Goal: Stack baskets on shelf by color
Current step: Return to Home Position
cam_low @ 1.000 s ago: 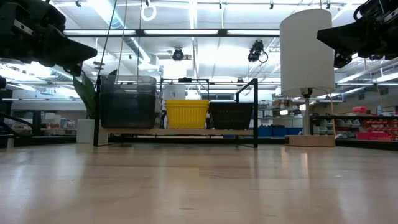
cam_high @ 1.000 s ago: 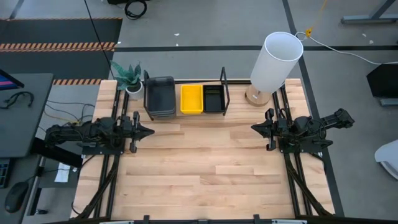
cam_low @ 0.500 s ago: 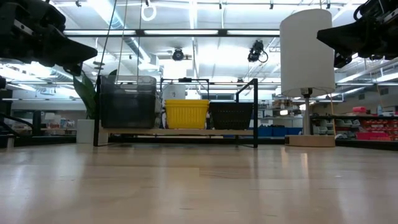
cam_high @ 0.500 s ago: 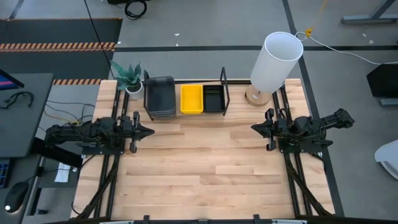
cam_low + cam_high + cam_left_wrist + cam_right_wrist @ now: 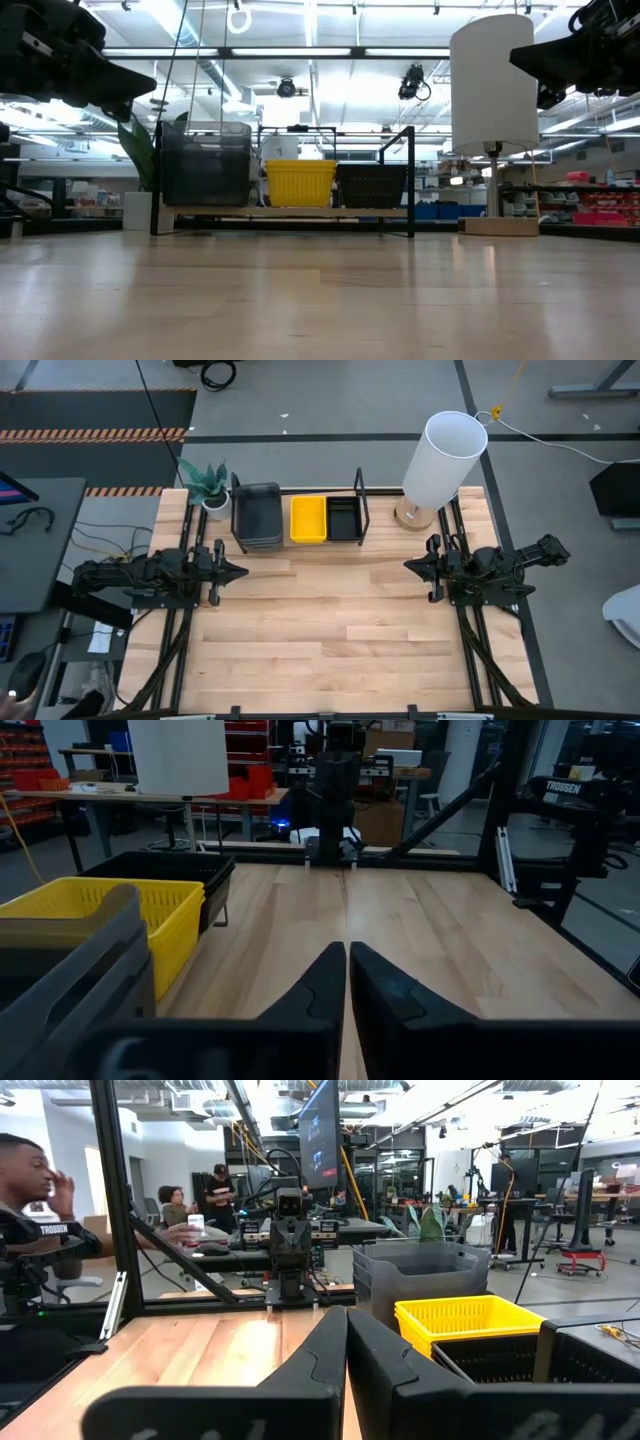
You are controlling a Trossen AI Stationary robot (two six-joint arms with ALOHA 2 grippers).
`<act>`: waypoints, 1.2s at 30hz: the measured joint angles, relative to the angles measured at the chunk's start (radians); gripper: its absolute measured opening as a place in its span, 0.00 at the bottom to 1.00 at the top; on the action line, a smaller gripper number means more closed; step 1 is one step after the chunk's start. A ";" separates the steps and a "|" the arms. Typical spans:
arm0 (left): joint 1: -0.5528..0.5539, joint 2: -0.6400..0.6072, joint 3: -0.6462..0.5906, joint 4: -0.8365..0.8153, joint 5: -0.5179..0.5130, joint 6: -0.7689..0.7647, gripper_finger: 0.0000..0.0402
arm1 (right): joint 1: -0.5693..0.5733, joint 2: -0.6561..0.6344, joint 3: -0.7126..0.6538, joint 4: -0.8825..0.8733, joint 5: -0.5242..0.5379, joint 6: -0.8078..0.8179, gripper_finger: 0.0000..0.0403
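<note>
Change: no arm or basket moved since a second ago.
Left gripper [image 5: 243,571]: jaws closed, empty, table's left.
Right gripper [image 5: 408,565]: likewise, table's right.
Shelf [image 5: 300,212]: grey baskets [image 5: 257,515], yellow baskets [image 5: 308,518], black baskets [image 5: 343,517], seemingly stacked.

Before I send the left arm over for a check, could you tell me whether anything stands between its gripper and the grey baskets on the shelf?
Nothing visible does. The left gripper hangs shut above the table, with only bare wood between it and the grey baskets at the shelf's left end.
</note>
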 joint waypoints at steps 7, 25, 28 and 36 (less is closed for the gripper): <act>0.000 0.000 0.000 0.000 0.000 0.000 0.08 | 0.000 0.000 0.000 0.000 0.000 0.000 0.04; 0.000 0.000 0.000 0.000 0.000 0.000 0.08 | 0.000 0.000 0.000 0.000 0.000 0.000 0.04; 0.000 0.000 0.000 0.000 0.000 0.000 0.08 | 0.000 0.000 0.000 0.000 0.000 0.000 0.04; 0.000 0.000 0.000 0.000 0.000 0.000 0.05 | 0.000 0.000 0.000 0.000 0.000 0.000 0.04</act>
